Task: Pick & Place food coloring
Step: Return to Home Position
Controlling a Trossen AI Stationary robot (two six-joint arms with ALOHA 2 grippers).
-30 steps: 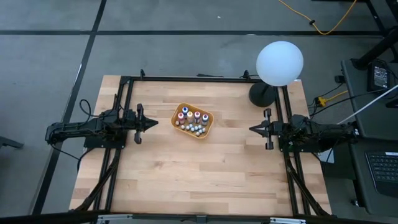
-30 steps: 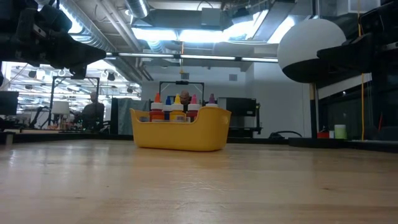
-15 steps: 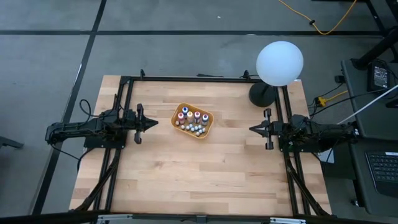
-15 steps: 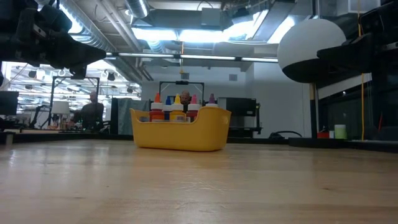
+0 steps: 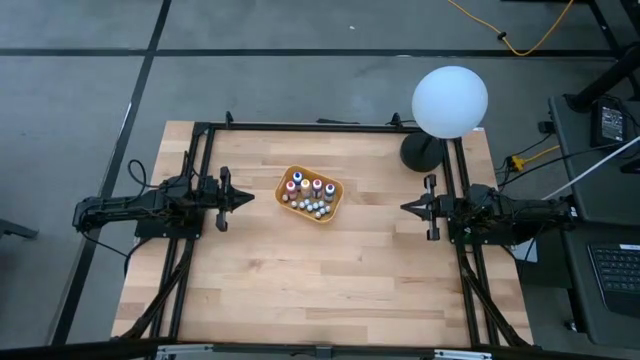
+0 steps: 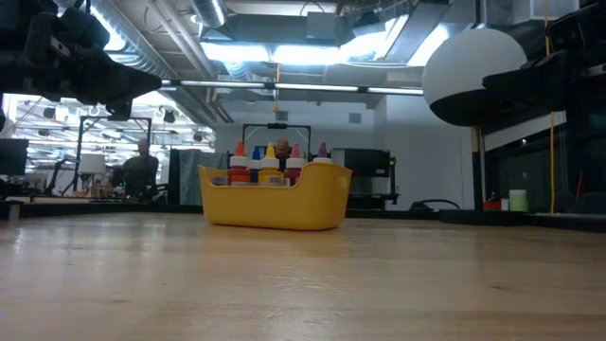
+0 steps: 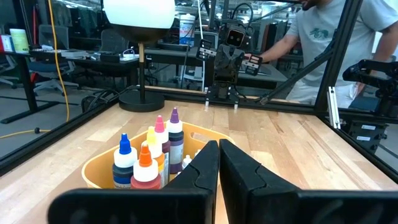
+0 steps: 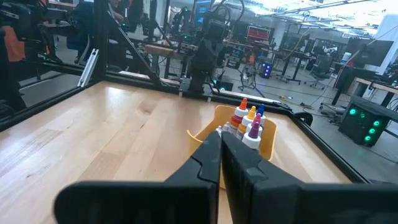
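An orange tray (image 5: pixel 311 195) sits in the middle of the table, toward its far side. Several tiny food coloring bottles (image 5: pixel 306 193) stand upright inside it; their coloured tops rise above the rim in the low view (image 6: pixel 275 152). My left gripper (image 5: pixel 248 196) hovers left of the tray, fingers shut, pointing at it. My right gripper (image 5: pixel 405 207) hovers right of the tray, fingers shut, also pointing at it. The left wrist view shows blue, orange, yellow, pink and purple tops (image 7: pixel 152 149); in the right wrist view the bottles (image 8: pixel 247 124) stand past my shut fingers.
A white globe lamp (image 5: pixel 449 101) on a dark base stands at the table's far right corner. Black frame rails (image 5: pixel 205 170) run along the left, right and far edges. A person (image 7: pixel 329 50) stands beyond the table's right side. Bare wood lies near the front edge.
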